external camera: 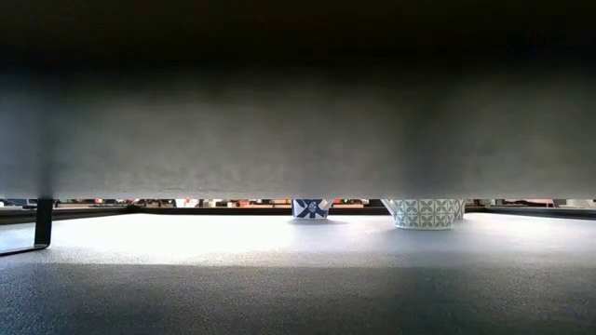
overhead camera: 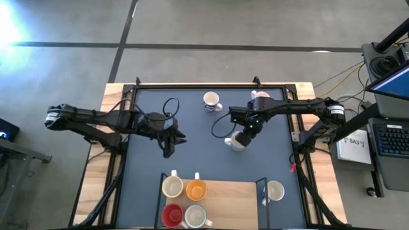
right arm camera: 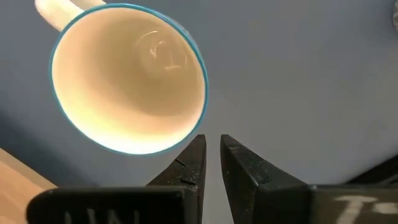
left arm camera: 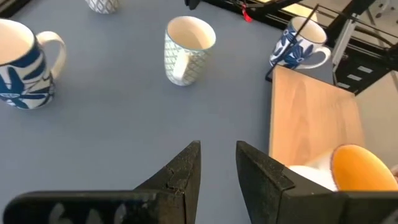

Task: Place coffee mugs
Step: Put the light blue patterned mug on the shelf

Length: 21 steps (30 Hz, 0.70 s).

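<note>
A white mug with a green lattice pattern (overhead camera: 237,144) (left arm camera: 188,46) stands upright on its base on the dark mat, mid-table. Its mouth (right arm camera: 127,78) faces up and its handle points to the table's left. My right gripper (right arm camera: 212,138) (overhead camera: 241,137) hangs just above it, pointing down, with its fingertips beside the rim. A narrow gap shows between the fingers and nothing is in it. My left gripper (left arm camera: 217,146) (overhead camera: 170,149) hovers open over bare mat to the left, touching nothing. Several mugs, one orange (overhead camera: 196,190) and one red (overhead camera: 171,215), stand on a wooden board (overhead camera: 236,198) at the near edge.
A blue-leaf mug (overhead camera: 211,100) and another mug (overhead camera: 260,97) stand near the far edge, the second beside my right arm. A blue-patterned mug (overhead camera: 275,190) stands at the board's right end. A black cable (overhead camera: 170,105) loops from each arm above the mat. Bare mat lies between the two grippers.
</note>
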### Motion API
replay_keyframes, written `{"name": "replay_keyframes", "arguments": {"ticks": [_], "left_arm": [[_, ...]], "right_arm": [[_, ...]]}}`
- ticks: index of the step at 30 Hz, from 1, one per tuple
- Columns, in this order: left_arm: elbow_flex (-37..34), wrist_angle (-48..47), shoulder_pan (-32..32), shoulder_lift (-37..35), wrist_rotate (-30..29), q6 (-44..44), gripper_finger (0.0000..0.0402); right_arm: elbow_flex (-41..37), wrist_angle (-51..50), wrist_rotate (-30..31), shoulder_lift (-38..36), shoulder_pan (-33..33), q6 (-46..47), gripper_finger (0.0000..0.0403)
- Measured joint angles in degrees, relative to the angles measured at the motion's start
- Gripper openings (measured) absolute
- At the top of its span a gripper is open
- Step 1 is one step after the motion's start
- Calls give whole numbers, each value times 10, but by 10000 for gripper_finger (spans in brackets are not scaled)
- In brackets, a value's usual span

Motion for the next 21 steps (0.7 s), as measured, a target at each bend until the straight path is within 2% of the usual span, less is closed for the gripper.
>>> {"name": "replay_keyframes", "arguments": {"ticks": [5, 8, 12, 21], "left_arm": [[-1, 0, 1, -14, -1, 14, 84], [-1, -10, 12, -47, 0, 41, 84], [-1, -87, 22, -98, -5, 55, 84], [-1, -205, 24, -176, -77, 85, 84]], "right_arm": [[0, 3, 1, -2, 3, 58, 19], [0, 7, 0, -3, 4, 97, 24], [0, 11, 0, 0, 4, 132, 50], [-5, 25, 7, 2, 15, 273, 122]]}}
